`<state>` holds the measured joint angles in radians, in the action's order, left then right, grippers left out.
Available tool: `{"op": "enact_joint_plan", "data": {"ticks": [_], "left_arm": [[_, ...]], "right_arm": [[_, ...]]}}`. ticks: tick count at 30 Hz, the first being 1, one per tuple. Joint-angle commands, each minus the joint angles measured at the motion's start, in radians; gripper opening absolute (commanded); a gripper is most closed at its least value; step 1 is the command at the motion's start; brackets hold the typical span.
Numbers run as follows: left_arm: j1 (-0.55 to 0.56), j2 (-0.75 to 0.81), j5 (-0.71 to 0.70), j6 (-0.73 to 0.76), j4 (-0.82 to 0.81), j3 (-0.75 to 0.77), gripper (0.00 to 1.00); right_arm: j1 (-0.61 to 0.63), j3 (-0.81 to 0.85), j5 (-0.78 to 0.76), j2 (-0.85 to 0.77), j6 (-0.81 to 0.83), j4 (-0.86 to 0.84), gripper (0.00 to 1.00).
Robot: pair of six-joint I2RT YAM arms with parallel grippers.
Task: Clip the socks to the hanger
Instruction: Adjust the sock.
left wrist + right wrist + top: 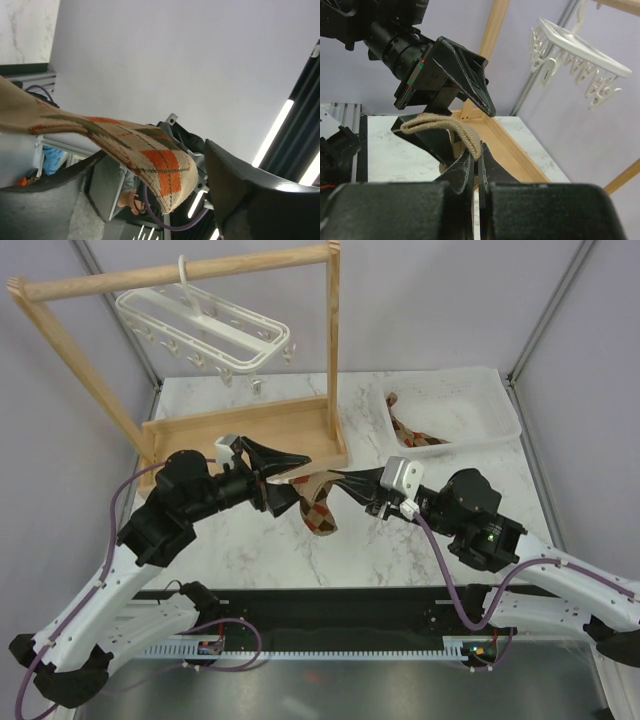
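Note:
One tan argyle sock (316, 506) hangs in the air between my two grippers, above the marble table. My right gripper (352, 483) is shut on one edge of it; in the right wrist view the pinched sock (465, 134) curves up out of the closed gripper (479, 159). My left gripper (278, 477) is open, with one jaw on each side of the sock's other end. In the left wrist view the sock (165, 162) drapes across the gap between the fingers (250, 190). The second sock (408, 430) lies in the white basket. The white hanger (205, 325) hangs from the wooden rack's rail, and also shows in the right wrist view (575, 55).
The wooden rack (240, 430) stands at the back left, its base tray just behind the grippers. The white perforated basket (470, 405) sits at the back right. Grey walls close in the table on the sides and back.

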<state>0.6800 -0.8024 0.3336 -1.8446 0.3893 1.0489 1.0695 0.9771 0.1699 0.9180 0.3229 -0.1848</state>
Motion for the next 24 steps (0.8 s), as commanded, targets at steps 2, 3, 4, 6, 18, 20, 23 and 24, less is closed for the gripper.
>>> {"op": "enact_joint_plan", "data": {"ticks": [2,3,4,6,18,20,23,24], "left_arm": [[-0.005,0.060,-0.045,0.229,0.012,-0.050,0.91],[-0.005,0.075,-0.051,0.258,0.023,-0.085,0.96],[-0.005,0.091,-0.076,0.347,0.039,-0.104,1.00],[-0.005,0.149,-0.100,0.474,0.048,-0.165,1.00],[-0.002,0.241,0.113,1.164,-0.207,-0.173,0.98],[0.001,0.236,0.113,1.164,-0.207,-0.135,0.98],[0.004,0.244,0.113,1.164,-0.207,-0.083,0.98],[0.003,0.243,0.113,1.164,-0.207,-0.075,0.98]], "right_arm": [[0.003,0.069,-0.058,-0.041,-0.122,0.083,0.00],[0.003,0.074,-0.061,-0.041,-0.166,0.100,0.00],[0.003,0.080,-0.072,-0.042,-0.191,0.143,0.00],[0.004,0.119,-0.076,-0.030,-0.260,0.210,0.00],[0.000,0.371,-0.083,0.116,-0.553,0.654,0.00],[-0.002,0.419,-0.092,0.136,-0.603,0.722,0.00],[-0.011,0.459,-0.089,0.148,-0.637,0.780,0.00],[-0.016,0.465,-0.063,0.153,-0.642,0.792,0.00]]}}
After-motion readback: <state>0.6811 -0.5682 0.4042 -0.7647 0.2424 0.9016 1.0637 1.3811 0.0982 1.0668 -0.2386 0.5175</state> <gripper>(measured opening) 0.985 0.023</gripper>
